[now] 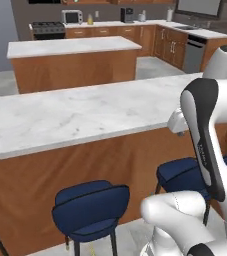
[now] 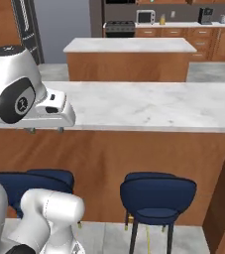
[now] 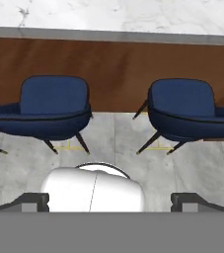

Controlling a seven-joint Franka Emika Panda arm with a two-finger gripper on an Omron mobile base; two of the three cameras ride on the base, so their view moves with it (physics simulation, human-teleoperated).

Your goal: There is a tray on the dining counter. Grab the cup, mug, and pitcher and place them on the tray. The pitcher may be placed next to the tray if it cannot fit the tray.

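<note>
Jaws wide apart, empty, above blue stools [image 3: 52,111] fronting dining counter [image 1: 75,117].

We see the counter [image 1: 75,117] with a white top, grey veins, and a brown wooden front. The stools [image 3: 52,106] are dark blue with black legs.

Counted: two marble-topped counters, the dining counter [image 1: 75,117] and an island [image 1: 70,47] behind; two whole blue stools [image 3: 47,108] [image 3: 187,111].
</note>
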